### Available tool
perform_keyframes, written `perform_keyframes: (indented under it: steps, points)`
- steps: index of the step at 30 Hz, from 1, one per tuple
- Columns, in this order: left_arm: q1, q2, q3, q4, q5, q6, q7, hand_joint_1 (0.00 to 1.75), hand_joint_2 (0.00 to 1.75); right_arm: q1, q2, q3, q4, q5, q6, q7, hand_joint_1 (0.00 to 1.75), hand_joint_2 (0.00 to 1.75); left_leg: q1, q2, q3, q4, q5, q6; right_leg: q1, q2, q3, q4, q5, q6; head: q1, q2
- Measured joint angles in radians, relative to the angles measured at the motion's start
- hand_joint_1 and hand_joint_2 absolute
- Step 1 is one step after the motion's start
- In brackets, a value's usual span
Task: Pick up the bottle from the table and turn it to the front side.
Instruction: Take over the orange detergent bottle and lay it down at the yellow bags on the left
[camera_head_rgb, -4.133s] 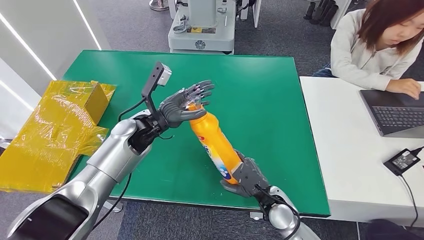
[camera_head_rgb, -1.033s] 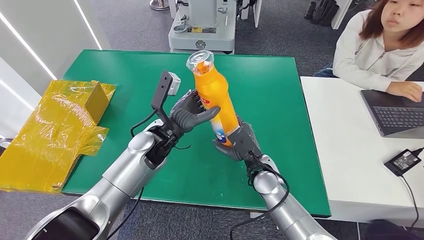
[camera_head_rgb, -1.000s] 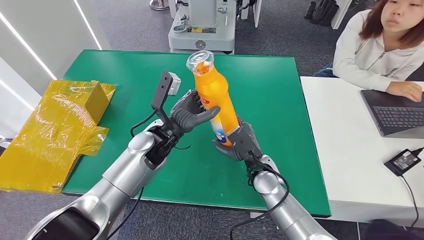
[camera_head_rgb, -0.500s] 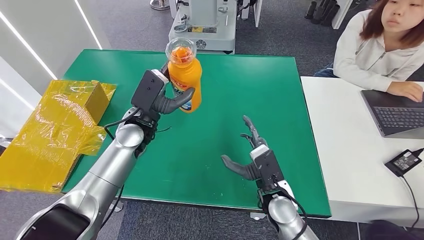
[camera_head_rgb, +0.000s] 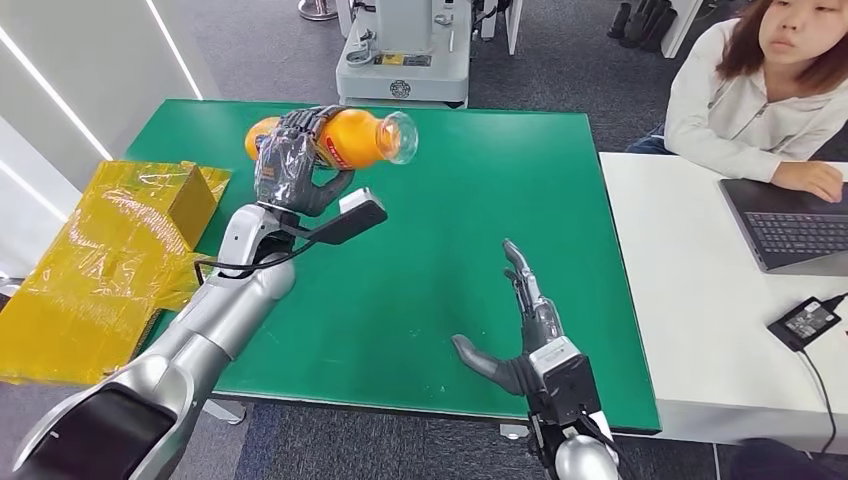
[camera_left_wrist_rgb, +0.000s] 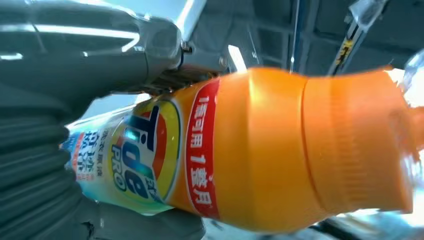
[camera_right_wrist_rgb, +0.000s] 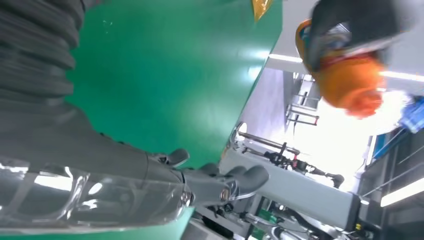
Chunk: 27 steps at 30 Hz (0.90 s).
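Observation:
My left hand (camera_head_rgb: 290, 165) grips an orange detergent bottle (camera_head_rgb: 345, 139) and holds it on its side above the far left of the green table (camera_head_rgb: 450, 200), its clear cap pointing right. In the left wrist view the bottle (camera_left_wrist_rgb: 260, 155) shows its blue, yellow and red label, with my left hand (camera_left_wrist_rgb: 45, 165) wrapped around its lower body. My right hand (camera_head_rgb: 525, 335) hovers open over the table's near right part, fingers spread, holding nothing. The right wrist view shows that hand (camera_right_wrist_rgb: 150, 185) and, far off, the bottle (camera_right_wrist_rgb: 345, 70).
Crumpled yellow wrapping with a cardboard box (camera_head_rgb: 110, 260) lies on the left end of the table. A person (camera_head_rgb: 760, 90) sits at a white desk (camera_head_rgb: 700, 310) on the right with a laptop (camera_head_rgb: 795, 225) and a power adapter (camera_head_rgb: 805, 320). A grey machine (camera_head_rgb: 405, 50) stands behind the table.
The bottle passed from my right hand to my left. The left hand carried it away and left, then tipped it from upright onto its side. The right hand opened and drew back.

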Motion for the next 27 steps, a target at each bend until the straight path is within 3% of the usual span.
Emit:
perform_keyframes:
  steps: [5,11,16,23,27]
  points:
    - [-0.015,0.013,-0.029,0.099,-0.089,0.044,0.048,1.75,1.75,0.013,-0.002,0.0,-0.033,0.01,-0.004,-0.002,0.0,1.75,0.0,0.001,0.0,0.0,0.0,0.0,0.0,0.0,0.0,0.0,0.0,0.0,0.0,0.0]
    - [-0.028,0.054,-0.07,0.204,-0.346,0.096,0.271,1.75,1.75,0.027,-0.003,0.0,-0.065,0.013,-0.005,-0.003,0.0,1.75,0.0,0.002,0.0,0.0,0.0,0.0,0.0,0.002,0.0,0.0,0.0,0.0,0.0,0.0]
    - [-0.023,0.11,-0.101,0.283,-0.491,0.039,0.401,1.75,1.75,0.036,-0.004,-0.003,-0.084,0.014,0.003,-0.004,0.0,1.75,0.0,0.002,0.0,-0.001,0.0,0.0,0.0,0.002,-0.001,0.0,0.0,0.0,0.0,0.0]
    - [-0.017,0.148,-0.125,0.33,-0.532,0.001,0.432,1.75,1.75,0.038,-0.005,-0.006,-0.085,0.015,0.004,-0.005,0.0,1.75,0.0,0.001,-0.001,-0.001,0.0,0.0,0.0,0.001,-0.001,0.0,0.0,0.0,0.0,0.0]
    - [-0.014,0.17,-0.148,0.347,-0.609,-0.076,0.497,1.75,1.75,0.038,-0.005,-0.007,-0.085,0.017,0.011,-0.009,0.0,1.75,0.0,0.002,-0.001,-0.001,0.0,0.0,0.0,0.002,-0.001,0.0,0.0,0.0,0.0,0.0]
